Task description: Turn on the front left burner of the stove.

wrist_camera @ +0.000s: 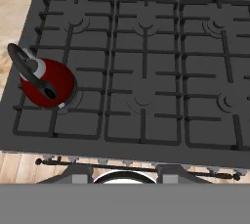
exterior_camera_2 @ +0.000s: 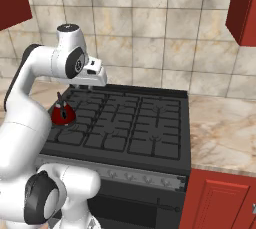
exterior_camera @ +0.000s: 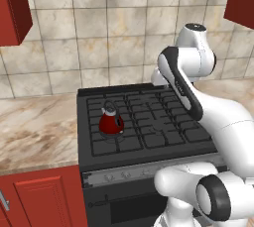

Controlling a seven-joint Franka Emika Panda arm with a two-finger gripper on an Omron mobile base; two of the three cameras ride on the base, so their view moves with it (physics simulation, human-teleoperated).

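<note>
Stove (exterior_camera: 149, 122) fills the middle of the run, marble counter (exterior_camera: 34, 132) on both sides, red cabinets (exterior_camera_2: 220, 203) below, tiled wall (exterior_camera_2: 150, 28) behind. Front left burner (wrist_camera: 58, 105) is the near-left grate section, mostly covered by a red kettle (wrist_camera: 46, 82) with black handle sitting on it. Grey knob strip (exterior_camera: 124, 174) runs along the stove front, below the grates. Gripper (exterior_camera_2: 86, 87) hangs high above the middle of the cooktop, well apart from the knobs; jaw state cannot be told, fingertips are cut off in the hand view.
</note>
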